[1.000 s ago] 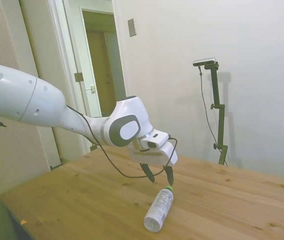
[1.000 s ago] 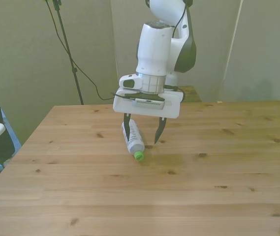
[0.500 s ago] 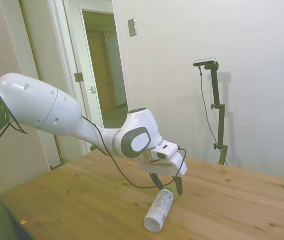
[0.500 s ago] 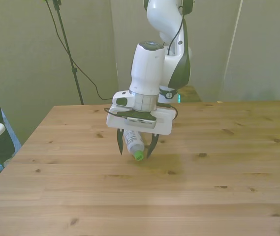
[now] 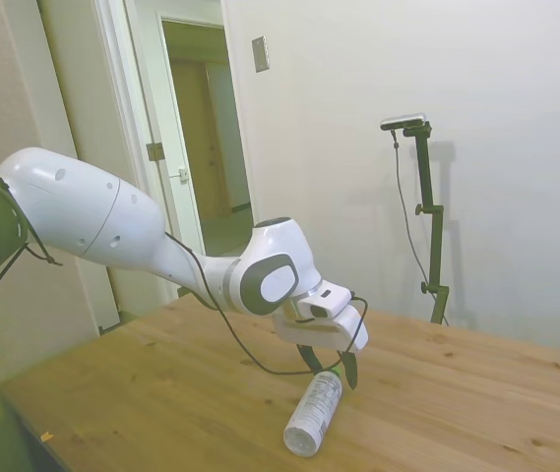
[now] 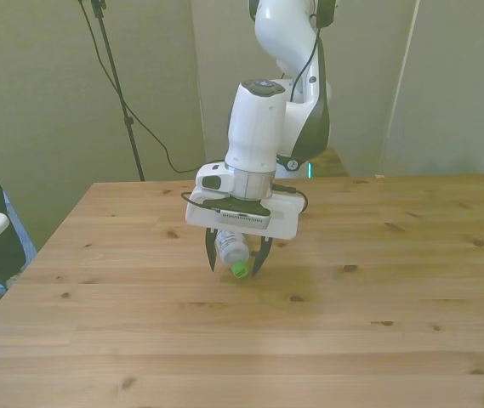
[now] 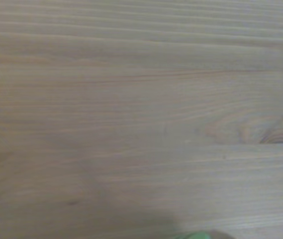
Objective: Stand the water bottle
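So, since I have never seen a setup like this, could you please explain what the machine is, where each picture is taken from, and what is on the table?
The machine is a white robot arm ending in a two-finger gripper. One picture is taken from beside the wooden table, one from across it, and the blurry close-up comes from a camera on the arm's wrist, which shows mostly wood grain and a sliver of green cap.

The one object on the table is a small white water bottle with a green cap, lying on its side. The gripper is low over its cap end, one finger on each side. I cannot tell whether they touch it yet; it is not lifted.
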Robot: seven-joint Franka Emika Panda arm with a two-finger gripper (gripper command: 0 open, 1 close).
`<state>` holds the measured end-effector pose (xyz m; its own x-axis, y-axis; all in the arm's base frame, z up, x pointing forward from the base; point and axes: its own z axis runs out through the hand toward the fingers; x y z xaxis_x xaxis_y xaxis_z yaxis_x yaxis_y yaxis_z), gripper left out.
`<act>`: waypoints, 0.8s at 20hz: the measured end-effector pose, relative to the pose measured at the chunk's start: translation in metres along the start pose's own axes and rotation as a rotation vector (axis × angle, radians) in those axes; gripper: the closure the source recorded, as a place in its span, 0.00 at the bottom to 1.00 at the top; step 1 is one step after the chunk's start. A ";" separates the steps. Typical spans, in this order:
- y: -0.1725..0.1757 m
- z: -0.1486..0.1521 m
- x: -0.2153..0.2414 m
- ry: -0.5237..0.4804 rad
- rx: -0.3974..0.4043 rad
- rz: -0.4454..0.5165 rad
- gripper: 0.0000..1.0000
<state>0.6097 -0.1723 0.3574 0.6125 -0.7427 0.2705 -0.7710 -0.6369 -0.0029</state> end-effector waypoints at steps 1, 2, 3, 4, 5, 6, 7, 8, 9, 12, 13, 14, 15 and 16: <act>0.000 0.001 0.000 -0.001 0.000 0.001 1.00; 0.000 0.001 0.000 -0.002 0.000 0.003 1.00; 0.000 0.001 0.000 -0.003 0.000 0.004 1.00; 0.000 0.001 0.000 -0.003 0.000 0.005 1.00; 0.000 0.001 0.000 -0.003 0.000 0.006 1.00; 0.000 0.002 0.000 -0.003 0.000 0.007 1.00; 0.001 0.002 0.000 -0.003 -0.001 0.008 1.00; 0.001 0.002 0.000 -0.004 0.000 0.013 1.00; 0.002 0.002 0.001 -0.006 0.002 0.021 1.00; 0.002 0.002 0.002 -0.017 0.013 0.062 1.00; 0.001 0.002 0.002 -0.019 0.016 0.072 1.00; 0.000 0.001 0.001 -0.018 0.017 0.087 1.00; -0.003 0.001 0.000 -0.018 0.018 0.104 1.00; -0.006 0.001 -0.001 -0.018 0.019 0.121 1.00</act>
<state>0.6133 -0.1678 0.3564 0.5187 -0.8176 0.2497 -0.8358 -0.5465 -0.0530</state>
